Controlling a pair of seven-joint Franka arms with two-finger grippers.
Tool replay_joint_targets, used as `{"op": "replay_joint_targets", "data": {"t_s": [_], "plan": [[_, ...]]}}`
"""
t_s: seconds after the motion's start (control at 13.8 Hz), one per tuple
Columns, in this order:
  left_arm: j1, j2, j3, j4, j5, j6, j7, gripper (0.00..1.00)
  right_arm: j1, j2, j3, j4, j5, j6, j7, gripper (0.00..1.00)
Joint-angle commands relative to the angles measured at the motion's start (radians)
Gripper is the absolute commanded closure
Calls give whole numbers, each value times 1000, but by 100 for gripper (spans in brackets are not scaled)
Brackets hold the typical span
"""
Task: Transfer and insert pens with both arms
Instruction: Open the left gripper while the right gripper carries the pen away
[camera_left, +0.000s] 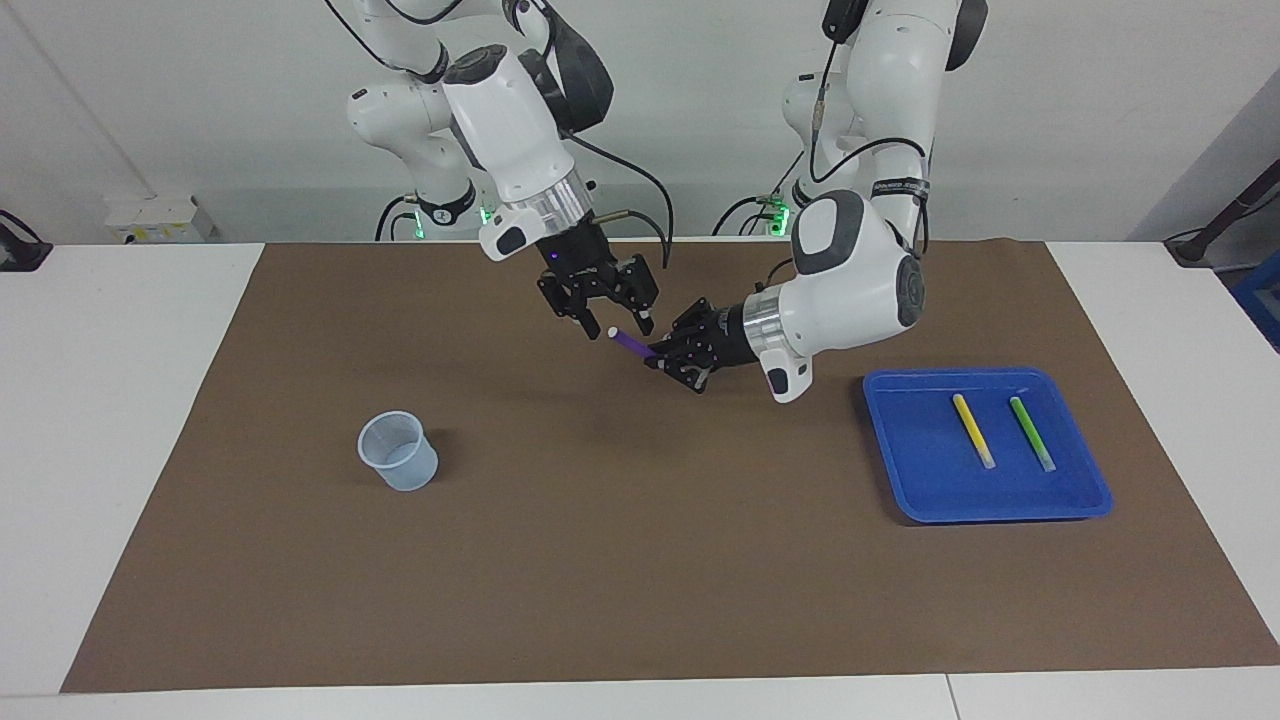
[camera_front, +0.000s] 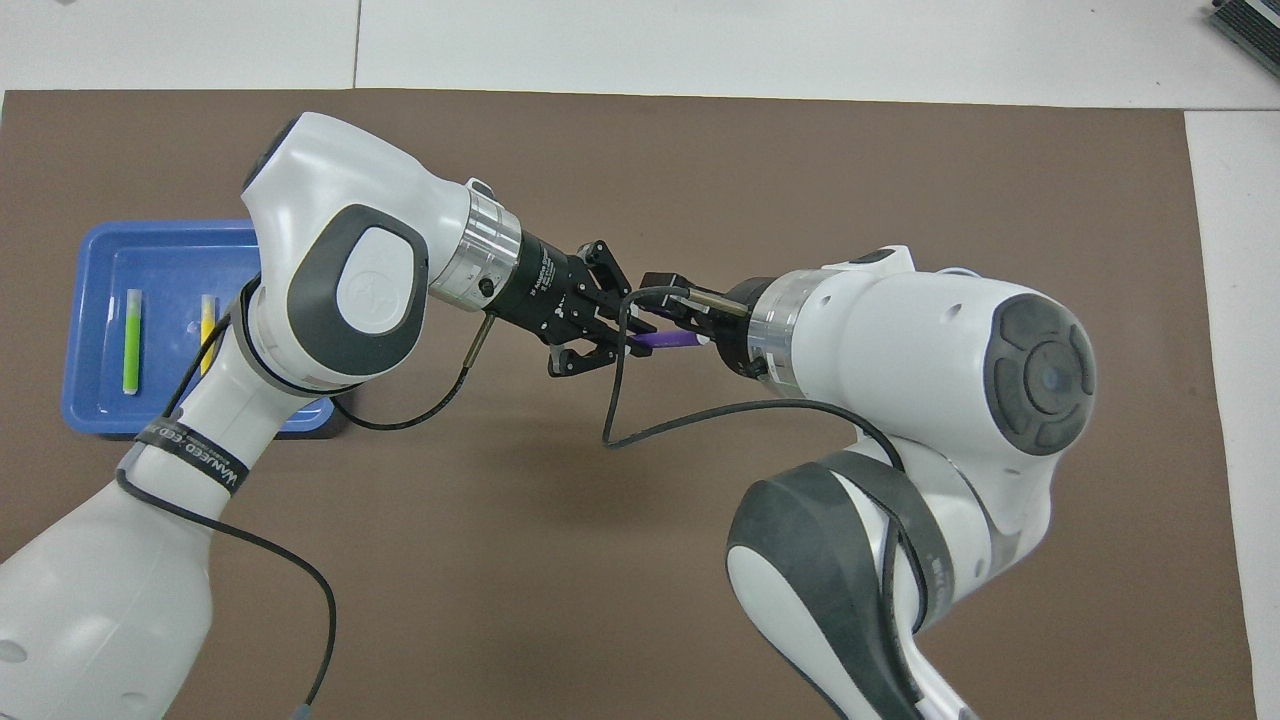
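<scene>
Purple pen (camera_left: 632, 344) is held in the air over mid-table, clenched in the left end effector (camera_left: 668, 358). The right end effector (camera_left: 605, 312), fingers spread, straddles its pale cap end. Releasing before the right one closes could drop it.

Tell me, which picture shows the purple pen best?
The facing view: the purple pen shows its white tip, held up by the left gripper beside the right gripper. In the overhead view only a short purple piece shows between the grippers.
</scene>
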Motion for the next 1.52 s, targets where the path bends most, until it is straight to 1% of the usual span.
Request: {"op": "replay_joint_targets", "data": {"t_s": [0.0, 0.22, 0.36, 0.51, 0.73, 0.94, 1.09, 1.16, 1.38, 1.45], "plan": [[2, -24, 7, -26, -43, 15, -4, 100, -8, -3, 4, -12, 25, 3, -47, 22], [10, -27, 5, -26, -51, 6, -4, 100, -8, -11, 2, -30, 24, -2, -115, 24], [8, -31, 7, -30, -51, 6, -4, 100, -8, -14, 2, -35, 24, 0, -129, 29], [10, -31, 7, -30, -51, 8, -4, 99, -9, -14, 2, -35, 24, -2, -129, 35], [8, -31, 8, -32, -50, 9, -3, 99, -9, -14, 2, -35, 24, -3, -129, 47], [7, -31, 10, -33, -48, 11, -3, 96, -11, -14, 2, -33, 24, -14, -129, 70], [7, -33, 10, -33, -48, 11, -3, 96, -11, -14, 2, -33, 24, -14, -129, 92], [7, -33, 10, -33, -48, 11, -3, 94, -12, -14, 2, -32, 24, -14, -129, 100], [7, -33, 10, -33, -46, 11, -3, 91, -20, -12, 2, -32, 24, -14, -130, 100], [4, -33, 11, -33, -45, 14, -4, 84, -20, -12, 2, -30, 24, -14, -130, 100]]}}
